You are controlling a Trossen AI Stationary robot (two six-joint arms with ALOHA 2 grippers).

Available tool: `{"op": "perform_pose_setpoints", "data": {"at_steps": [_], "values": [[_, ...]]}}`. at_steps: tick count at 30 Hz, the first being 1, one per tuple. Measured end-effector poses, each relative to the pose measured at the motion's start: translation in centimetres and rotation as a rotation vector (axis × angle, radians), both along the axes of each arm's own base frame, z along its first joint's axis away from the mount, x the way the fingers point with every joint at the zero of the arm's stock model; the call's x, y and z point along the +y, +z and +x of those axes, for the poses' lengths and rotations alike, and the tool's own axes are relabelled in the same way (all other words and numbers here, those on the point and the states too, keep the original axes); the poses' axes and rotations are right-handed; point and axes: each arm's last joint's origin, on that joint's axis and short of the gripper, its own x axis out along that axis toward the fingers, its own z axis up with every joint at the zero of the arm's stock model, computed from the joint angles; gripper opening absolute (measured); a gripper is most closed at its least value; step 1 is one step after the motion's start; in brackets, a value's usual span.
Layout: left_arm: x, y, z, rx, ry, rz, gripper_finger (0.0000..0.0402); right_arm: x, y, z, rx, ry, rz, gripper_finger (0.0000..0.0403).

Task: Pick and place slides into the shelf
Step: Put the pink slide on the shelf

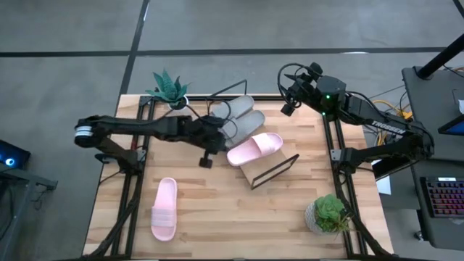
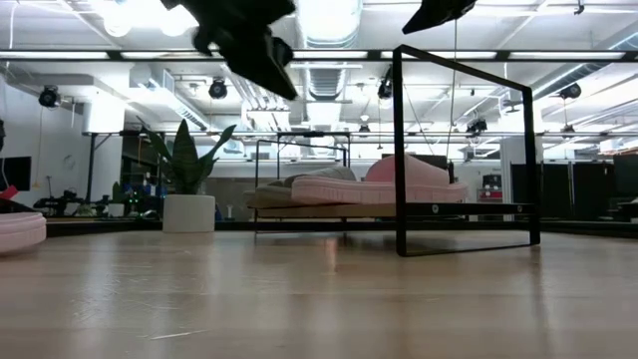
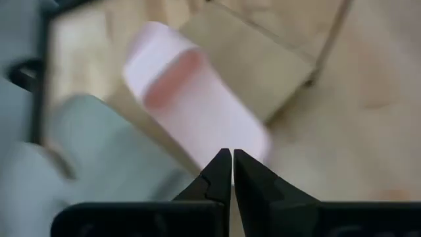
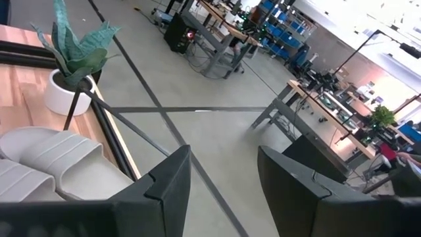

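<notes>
Loose pink slide (image 1: pixel 164 209) is seen on the table, well left of the shelf (image 1: pixel 267 168). Left gripper (image 1: pixel 214 142), pinched shut and empty, is held just above the pink slide (image 1: pixel 254 148) on the shelf, beside two grey slides (image 1: pixel 238 116). Right gripper (image 1: pixel 291 93) is parked part open, beyond the shelf. Next judged: loose slide to be fetched.

A spiky teal plant in a white pot (image 1: pixel 170 90) stands at the far left corner of the plank counter (image 1: pixel 217 217); a leafy green plant in a pale pot (image 1: pixel 328 214) sits near the right front corner; a keyboard (image 1: pixel 444 197) lies beyond the counter's right edge.
</notes>
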Motion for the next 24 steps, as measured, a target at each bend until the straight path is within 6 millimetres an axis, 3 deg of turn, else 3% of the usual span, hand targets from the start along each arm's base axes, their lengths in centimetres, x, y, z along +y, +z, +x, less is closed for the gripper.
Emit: {"op": "perform_pose_setpoints", "data": {"at_steps": [5,10,19,24], "values": [[-1.2,1.2,-1.4,0.003,0.037,-0.261,0.0002,0.0,0.0,0.0,-0.004,-0.002,0.008,0.0166],[-2.3,1.3,-2.4,0.068,0.078,-0.384,0.0012,0.0,0.0,0.0,-0.003,-0.002,0.008,0.0166],[-4.0,-0.6,-3.7,0.383,0.213,-0.652,0.0140,0.0,-0.2,0.0,0.015,-0.002,0.015,0.0166],[-5.3,-2.0,-4.7,0.602,0.272,-0.767,0.0182,0.0,-0.2,-0.1,0.012,-0.003,0.021,0.0166]]}}
